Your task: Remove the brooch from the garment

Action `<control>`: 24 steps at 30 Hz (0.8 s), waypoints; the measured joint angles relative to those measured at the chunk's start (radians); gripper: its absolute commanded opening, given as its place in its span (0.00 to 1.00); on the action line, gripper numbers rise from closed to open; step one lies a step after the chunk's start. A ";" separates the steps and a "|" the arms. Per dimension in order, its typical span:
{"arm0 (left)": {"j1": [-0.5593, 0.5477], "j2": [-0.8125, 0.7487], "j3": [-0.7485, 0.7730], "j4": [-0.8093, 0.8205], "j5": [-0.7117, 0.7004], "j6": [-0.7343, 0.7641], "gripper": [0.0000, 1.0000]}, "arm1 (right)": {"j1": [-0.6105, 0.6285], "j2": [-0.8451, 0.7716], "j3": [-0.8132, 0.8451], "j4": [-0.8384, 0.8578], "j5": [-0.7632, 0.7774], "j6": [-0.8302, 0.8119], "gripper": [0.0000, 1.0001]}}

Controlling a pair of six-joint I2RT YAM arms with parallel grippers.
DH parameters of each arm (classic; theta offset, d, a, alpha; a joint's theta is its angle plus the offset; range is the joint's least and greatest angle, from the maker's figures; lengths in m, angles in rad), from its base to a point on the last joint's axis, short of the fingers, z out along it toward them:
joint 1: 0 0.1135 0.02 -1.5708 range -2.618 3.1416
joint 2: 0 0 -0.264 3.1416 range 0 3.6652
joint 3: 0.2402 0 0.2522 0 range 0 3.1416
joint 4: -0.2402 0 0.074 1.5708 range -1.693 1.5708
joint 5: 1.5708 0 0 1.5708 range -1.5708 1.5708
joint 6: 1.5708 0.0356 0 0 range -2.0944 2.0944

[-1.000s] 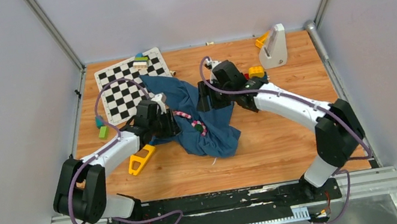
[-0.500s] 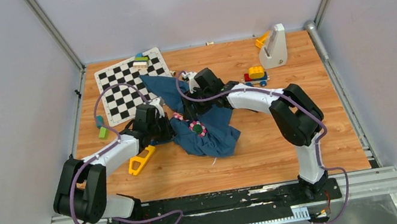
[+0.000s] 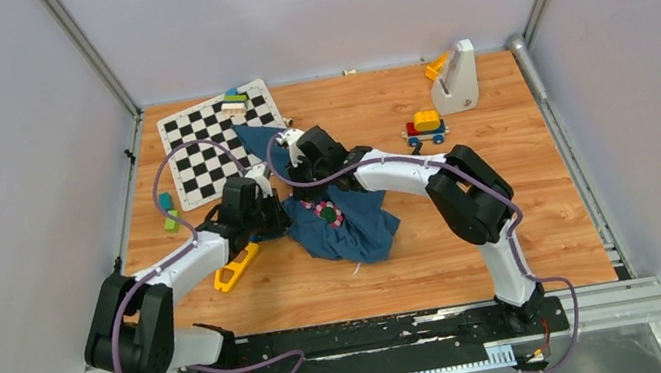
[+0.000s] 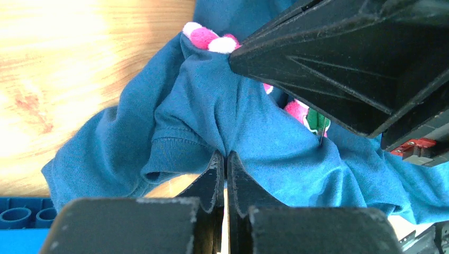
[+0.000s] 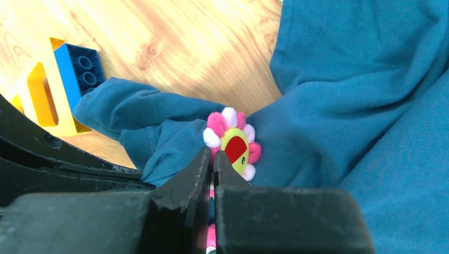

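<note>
A crumpled teal-blue knit garment (image 3: 364, 227) lies in soft folds in the middle of the wood-grain bench (image 3: 478, 243), with 2 arms reaching into it from either side.

The brooch (image 5: 233, 144) is a small flower of fuzzy, rounded pink and white petals ringing a smooth yellow-green centre with a red wedge. It sits on a raised ridge of the fabric near the garment's left edge.

The right pincer (image 5: 212, 161) has its 2 matte black fingers drawn almost together, leaving only a thin slit. Their tips rest against the flower's lower-left petals, and a little pink shows in the slit. Whether they pinch a petal or the cloth I cannot tell.

The left pincer (image 4: 226, 161) is closed tight on a fold of the garment close to a ribbed hem, and the jersey bunches upward from between its fingertips. In the left wrist view, fluffy pink and white tufts peek over the top of that fold, beside the angular black body of the other arm.

A yellow plastic block with a slot, joined to a blue studded brick (image 5: 79, 66), lies on the bare wood just beside the cloth. A black-and-white chequered mat (image 3: 216, 135) lies flat at the far left, with a corner of the garment over its edge.
</note>
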 measured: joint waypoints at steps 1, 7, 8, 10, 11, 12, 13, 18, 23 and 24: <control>0.000 -0.004 -0.002 0.006 -0.002 0.000 0.00 | -0.001 0.000 0.002 -0.002 0.005 0.007 0.00; 0.000 -0.042 -0.014 0.014 -0.013 0.003 0.00 | -0.003 -0.050 -0.032 -0.008 0.011 0.025 0.00; 0.000 -0.049 -0.017 0.014 -0.013 0.003 0.00 | -0.003 -0.070 -0.045 -0.009 0.006 0.028 0.00; 0.000 -0.064 -0.022 0.015 -0.014 0.003 0.00 | -0.006 -0.127 -0.076 -0.023 -0.015 0.039 0.00; 0.000 -0.069 -0.023 0.018 -0.014 0.003 0.00 | -0.007 -0.158 -0.083 -0.038 -0.027 0.045 0.00; 0.000 -0.073 -0.024 0.023 -0.013 0.003 0.00 | -0.008 -0.177 -0.084 -0.049 -0.033 0.048 0.00; 0.000 -0.077 -0.024 0.031 -0.011 0.002 0.00 | -0.010 -0.199 -0.087 -0.058 -0.043 0.053 0.00; -0.003 -0.082 -0.024 0.069 0.009 0.002 0.00 | -0.023 -0.260 -0.114 -0.089 -0.079 0.070 0.00; -0.005 -0.079 -0.023 0.076 0.030 0.002 0.00 | -0.044 -0.283 -0.139 -0.123 -0.124 0.102 0.09; -0.006 -0.079 -0.023 0.079 0.033 0.002 0.00 | -0.048 -0.287 -0.139 -0.129 -0.135 0.109 0.30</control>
